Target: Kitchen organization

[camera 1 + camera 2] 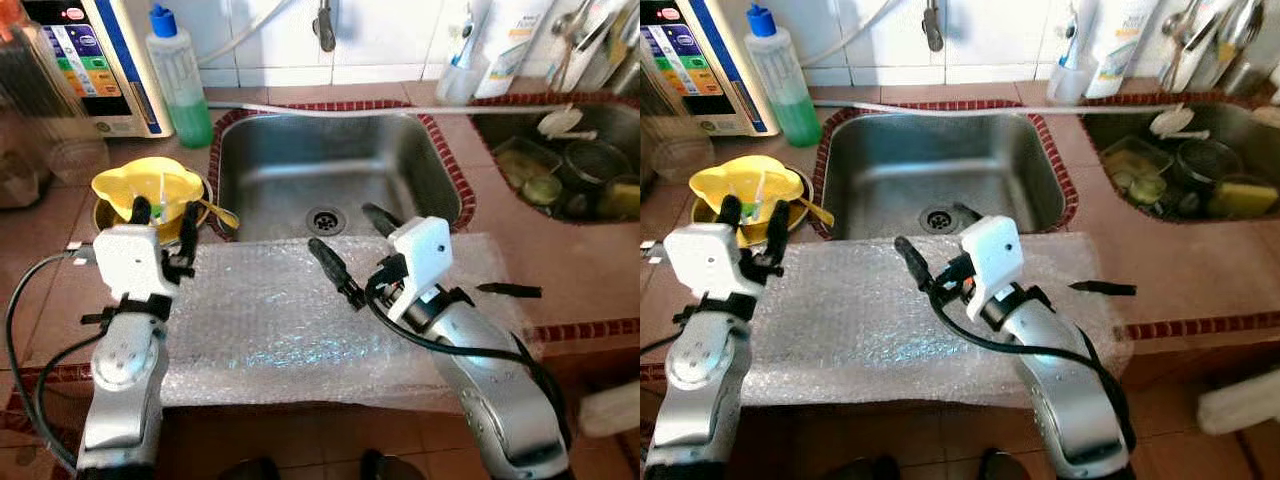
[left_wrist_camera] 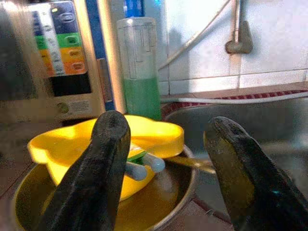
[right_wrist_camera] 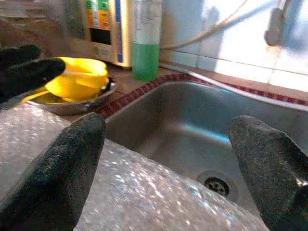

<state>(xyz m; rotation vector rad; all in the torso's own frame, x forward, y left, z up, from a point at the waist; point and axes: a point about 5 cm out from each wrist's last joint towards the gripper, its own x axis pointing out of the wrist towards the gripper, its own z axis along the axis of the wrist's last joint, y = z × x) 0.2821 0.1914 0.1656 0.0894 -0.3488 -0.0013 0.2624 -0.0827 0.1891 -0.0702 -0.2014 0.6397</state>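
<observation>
Hovering with jaws released, left gripper (image 1: 163, 213) faced the yellow plastic bowl (image 1: 145, 186) in its steel dish (image 2: 159, 219) beside the sink (image 1: 340, 180); right gripper (image 1: 345, 245) hung released over slippery bubble wrap (image 1: 270, 320). Bowl might tip.

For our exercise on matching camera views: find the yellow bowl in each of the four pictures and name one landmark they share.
Left eye view: yellow bowl left of the sink, behind the left gripper.
Right eye view: at the left edge.
Left wrist view: left of centre, behind that gripper's left finger.
Right wrist view: upper left.
Shared landmark: the green soap bottle behind the bowl.
</observation>
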